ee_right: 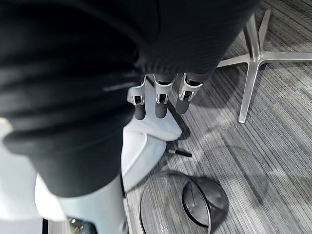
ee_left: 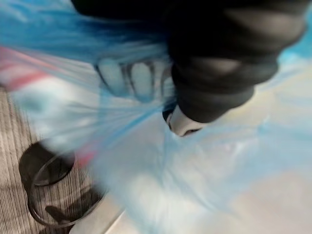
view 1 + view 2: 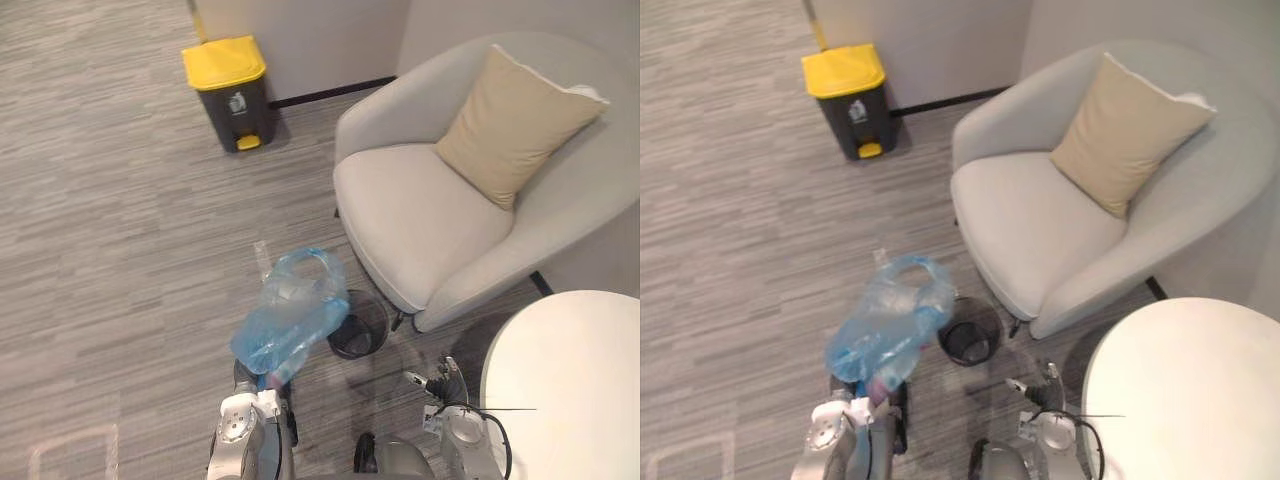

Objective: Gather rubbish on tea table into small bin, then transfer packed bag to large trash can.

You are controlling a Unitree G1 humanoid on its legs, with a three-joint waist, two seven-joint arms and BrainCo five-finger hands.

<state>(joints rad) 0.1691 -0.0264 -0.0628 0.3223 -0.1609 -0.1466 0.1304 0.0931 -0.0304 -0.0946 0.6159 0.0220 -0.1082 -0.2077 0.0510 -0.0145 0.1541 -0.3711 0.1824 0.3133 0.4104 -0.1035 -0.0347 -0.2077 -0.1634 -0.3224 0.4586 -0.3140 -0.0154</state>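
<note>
A blue see-through rubbish bag (image 3: 290,315) with rubbish inside hangs above the floor, gathered at its lower end in my left hand (image 3: 247,377). In the left wrist view the blue film (image 2: 146,161) wraps round that hand's fingers (image 2: 183,124). The small black mesh bin (image 3: 360,325) stands on the carpet just right of the bag, without a liner. My right hand (image 3: 440,385) hangs beside the white tea table (image 3: 570,390), its fingers (image 1: 156,105) straight and holding nothing. The large yellow-lidded trash can (image 3: 228,90) stands far off by the wall.
A light grey armchair (image 3: 420,220) with a beige cushion (image 3: 515,125) stands right of the bin. A silver star-shaped base (image 1: 251,63) rests on the carpet near my right hand. Grey carpet (image 3: 110,250) stretches between me and the trash can.
</note>
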